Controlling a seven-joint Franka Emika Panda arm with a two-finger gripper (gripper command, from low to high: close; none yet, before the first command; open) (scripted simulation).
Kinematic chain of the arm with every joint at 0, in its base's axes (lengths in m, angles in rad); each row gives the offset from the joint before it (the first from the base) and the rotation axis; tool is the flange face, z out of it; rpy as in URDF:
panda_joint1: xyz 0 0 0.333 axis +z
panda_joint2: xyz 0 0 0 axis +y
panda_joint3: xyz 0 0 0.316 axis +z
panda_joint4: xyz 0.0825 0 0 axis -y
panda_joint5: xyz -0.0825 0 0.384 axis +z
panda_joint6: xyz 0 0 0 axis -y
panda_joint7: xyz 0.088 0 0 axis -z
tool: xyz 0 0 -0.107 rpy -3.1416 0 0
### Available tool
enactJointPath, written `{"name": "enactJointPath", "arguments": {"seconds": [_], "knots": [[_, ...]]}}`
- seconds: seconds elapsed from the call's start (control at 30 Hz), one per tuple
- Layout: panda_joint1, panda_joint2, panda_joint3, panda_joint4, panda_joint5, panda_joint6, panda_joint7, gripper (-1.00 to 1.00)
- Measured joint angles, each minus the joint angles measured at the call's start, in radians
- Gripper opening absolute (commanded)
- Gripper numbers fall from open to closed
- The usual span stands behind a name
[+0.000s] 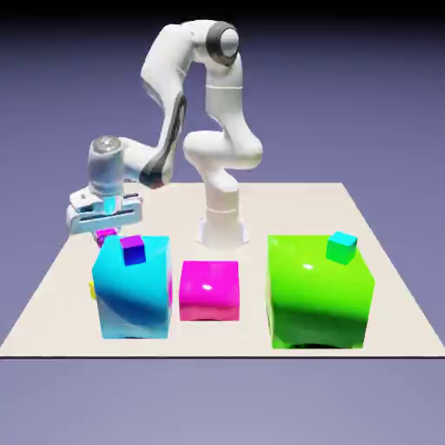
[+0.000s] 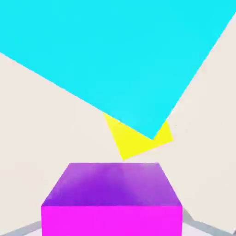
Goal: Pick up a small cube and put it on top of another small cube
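hand [image 1: 106,228]: low behind the cyan block [image 1: 132,287], at the exterior view's left; closed or not, cannot tell.
magenta cube [image 2: 112,199]: between the fingertips, large in the hand view; contact not visible.
blue cube [image 1: 133,250]: on the cyan block's top, likely the stacking target.
views: the hand view shows a yellow cube [image 2: 138,140] under the cyan block's edge, the exterior just a bit of it; only the exterior shows the blue cube.
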Motion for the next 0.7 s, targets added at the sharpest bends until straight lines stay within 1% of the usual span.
{"name": "enactJointPath", "arguments": {"seconds": [0.4,0.5,0.57,0.7], "knots": [[0.425,-0.062,-0.123,0.359,0.146,-0.418,-0.027,-1.0],[0.534,-0.064,-0.148,0.356,0.2,-0.422,-0.088,-1.0],[0.557,-0.064,-0.154,0.353,0.211,-0.42,-0.102,-1.0],[0.545,0.01,-0.178,0.243,0.24,-0.246,-0.126,-1.0]]}}
